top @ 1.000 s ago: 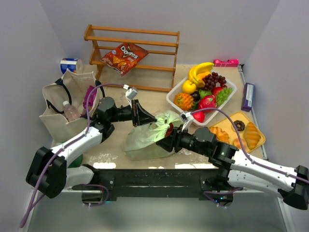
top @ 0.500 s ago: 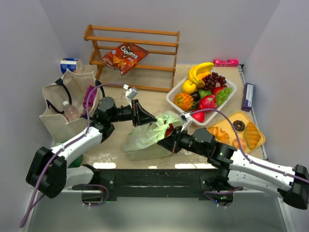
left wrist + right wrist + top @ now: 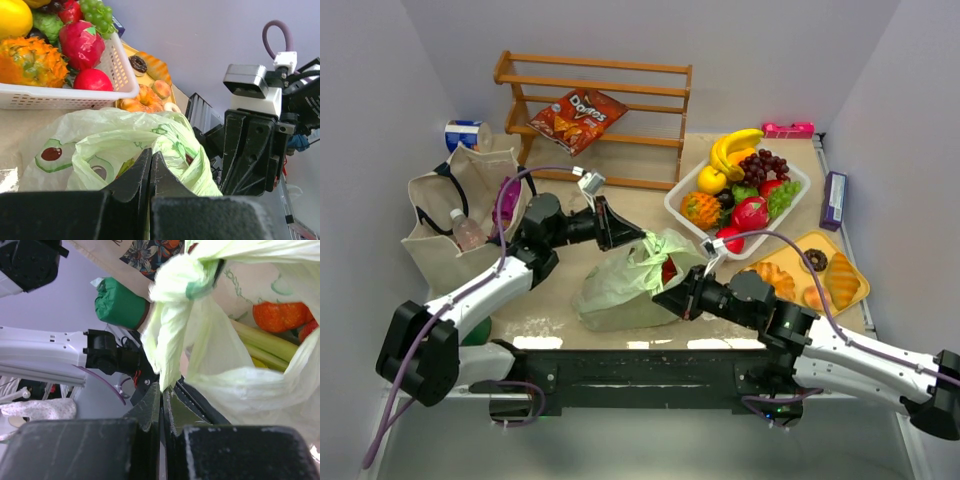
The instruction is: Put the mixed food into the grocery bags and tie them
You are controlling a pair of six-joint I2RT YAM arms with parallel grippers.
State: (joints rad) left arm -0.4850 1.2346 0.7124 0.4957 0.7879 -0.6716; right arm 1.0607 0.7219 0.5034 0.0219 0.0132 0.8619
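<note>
Right end effector point(image 3: 666, 297) just clamped crinkly green bag point(image 3: 615, 290); left end effector point(image 3: 641, 240) pinching it.

Wooden slatted rack point(image 3: 620, 67) stands at the back of the table point(image 3: 630, 205), against the rear wall. In my far-left corner, beside the rack, is a blue-and-white container point(image 3: 465, 133). A white slotted basket point(image 3: 60, 96) is on the far right, with its near corner just beside a yellow tray point(image 3: 795, 243) that lies closer to me. A purple box point(image 3: 834, 200) stands on edge along the right wall, next to both. A small pink item point(image 3: 788, 129) sits against the rear wall behind the basket; I cannot tell what it is. A green object point(image 3: 475, 333) at the near-left table edge is partly hidden. The walls are plain pale grey.
</note>
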